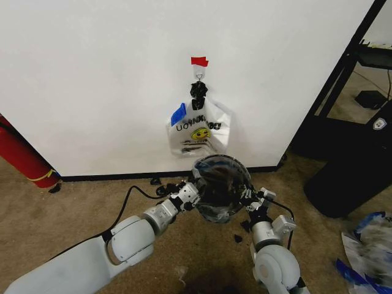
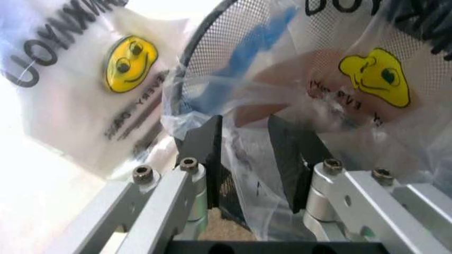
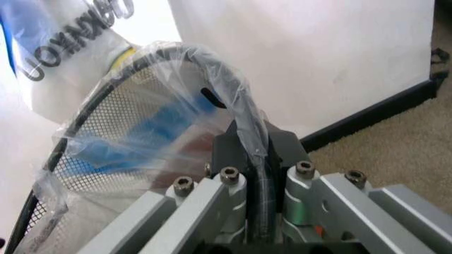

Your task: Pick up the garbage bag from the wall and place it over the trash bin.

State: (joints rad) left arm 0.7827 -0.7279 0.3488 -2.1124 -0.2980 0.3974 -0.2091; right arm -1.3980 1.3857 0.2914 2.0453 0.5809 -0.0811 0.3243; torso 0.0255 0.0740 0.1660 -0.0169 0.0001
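Garbage bag [image 1: 215,205]: one (clear) | trash bin [image 1: 237,173]: one | grippers: two

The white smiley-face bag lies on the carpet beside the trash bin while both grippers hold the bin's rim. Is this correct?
Not quite. In the head view the white smiley-face bag hangs on the wall from the hook, above the trash bin. The left gripper and right gripper are at the rim.

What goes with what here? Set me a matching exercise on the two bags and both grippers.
1 garbage bag
2 smiley shopping bag
3 left gripper
4 right gripper

A hanging from the wall hook
B at the trash bin's right side, jaws shut on its rim
C at the bin's left side
D draped over the bin's rim

Pairs: 1-D, 2-A, 3-C, 4-B
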